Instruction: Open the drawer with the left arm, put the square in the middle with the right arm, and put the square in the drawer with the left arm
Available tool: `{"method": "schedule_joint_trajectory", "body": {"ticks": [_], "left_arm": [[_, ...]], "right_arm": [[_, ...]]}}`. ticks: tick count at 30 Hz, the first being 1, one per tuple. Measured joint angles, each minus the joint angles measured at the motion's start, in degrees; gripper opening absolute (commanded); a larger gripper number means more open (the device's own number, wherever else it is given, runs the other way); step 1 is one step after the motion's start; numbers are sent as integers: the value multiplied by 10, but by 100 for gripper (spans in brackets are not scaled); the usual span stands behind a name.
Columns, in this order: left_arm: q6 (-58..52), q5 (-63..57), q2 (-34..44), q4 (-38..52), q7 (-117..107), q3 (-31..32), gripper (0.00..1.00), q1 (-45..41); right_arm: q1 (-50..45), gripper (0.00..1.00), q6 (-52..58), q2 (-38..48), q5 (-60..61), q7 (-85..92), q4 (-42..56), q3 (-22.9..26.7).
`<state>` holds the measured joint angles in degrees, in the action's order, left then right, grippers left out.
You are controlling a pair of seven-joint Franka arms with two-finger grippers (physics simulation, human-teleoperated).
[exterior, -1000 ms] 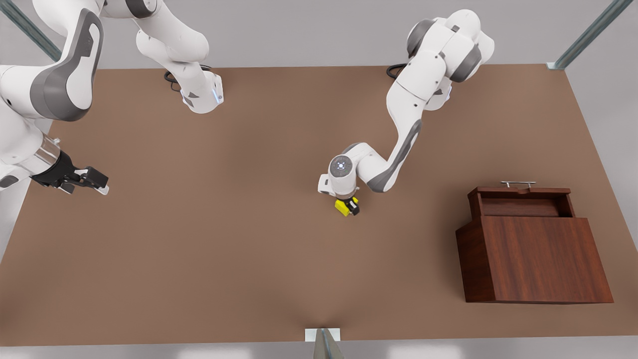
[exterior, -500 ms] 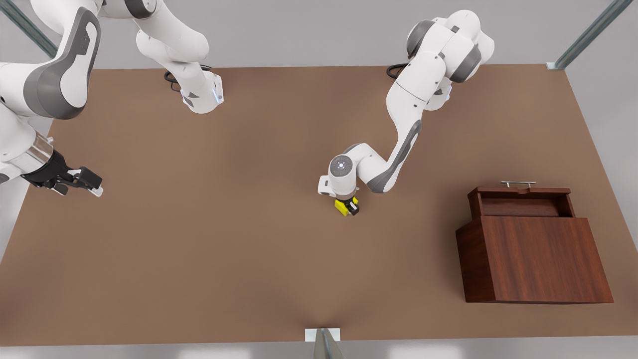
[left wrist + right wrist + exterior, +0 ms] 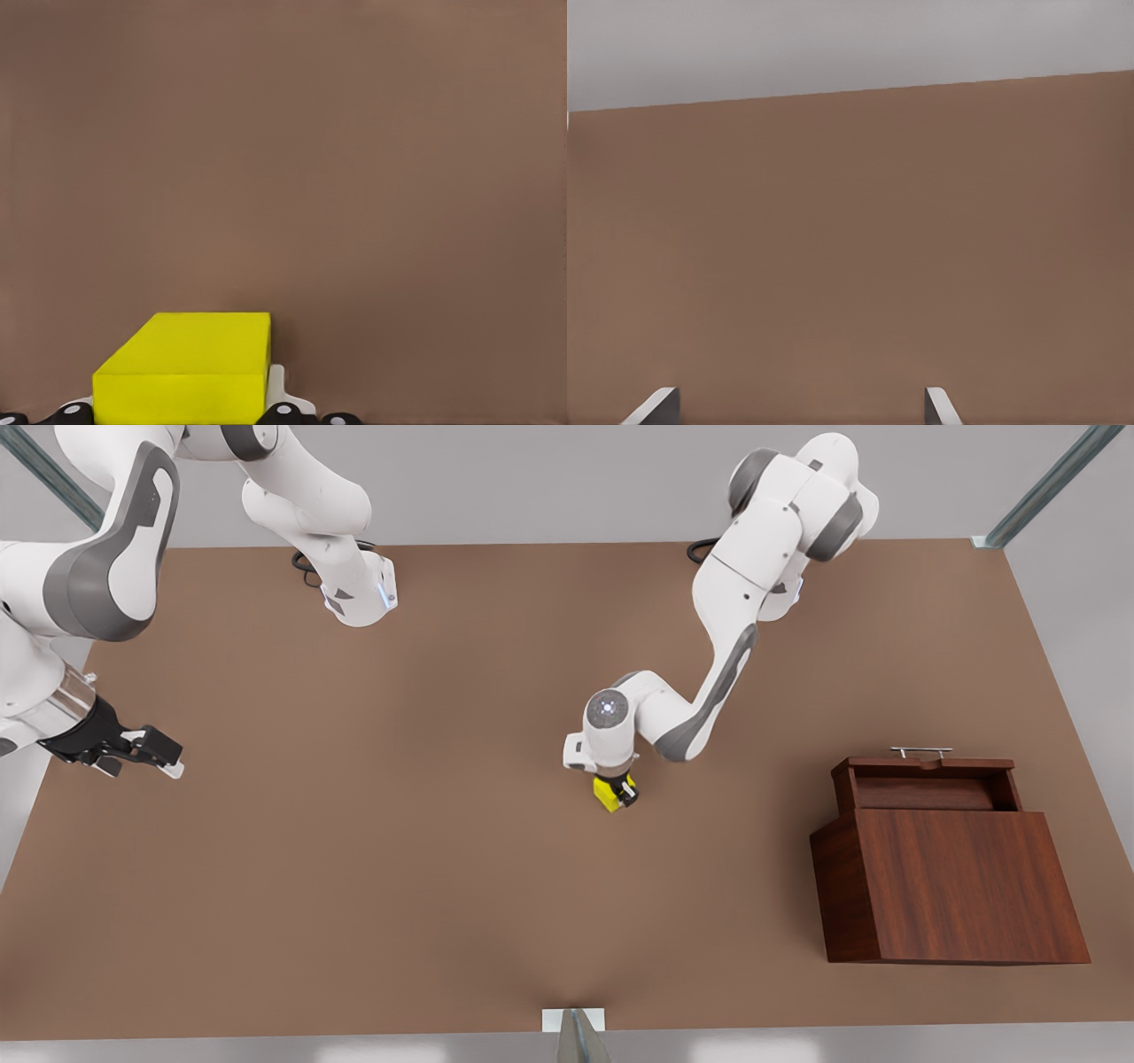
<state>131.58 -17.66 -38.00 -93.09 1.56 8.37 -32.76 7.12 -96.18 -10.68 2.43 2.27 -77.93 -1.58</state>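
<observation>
The desk (image 3: 372, 886) carries the cabinet (image 3: 952, 886) at the front view's right, its drawer (image 3: 926, 779) already pulled out toward the far edge, silver handle (image 3: 921, 752) outermost. The left arm (image 3: 709, 691) reaches to mid-desk, and the left gripper (image 3: 617, 792) is clenched on the square (image 3: 608, 793), which sits at or just above the surface, well apart from the drawer. The step in hand appears to be the carry: lift straight up first, clear the drawer's near wall, then lower squarely over the tray before letting go, since a grip low on the cube (image 3: 186, 372) could let it tip. The right gripper (image 3: 146, 751) waits at the front view's left, fingers (image 3: 654, 405) spread and empty.
</observation>
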Motion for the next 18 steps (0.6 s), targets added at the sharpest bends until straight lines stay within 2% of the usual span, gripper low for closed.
{"method": "schedule_joint_trajectory", "body": {"ticks": [7,11,18], "left_arm": [[-95,33,106,13,1,-23,69,8],[-163,68,168,6,39,-97,69,9],[-235,98,216,-18,169,-255,69,9]], "right_arm": [[1,100,0,-1,0,0,1,0],[2,100,-1,-1,0,0,1,0],[-1,100,-4,-1,0,1,0,0]]}}
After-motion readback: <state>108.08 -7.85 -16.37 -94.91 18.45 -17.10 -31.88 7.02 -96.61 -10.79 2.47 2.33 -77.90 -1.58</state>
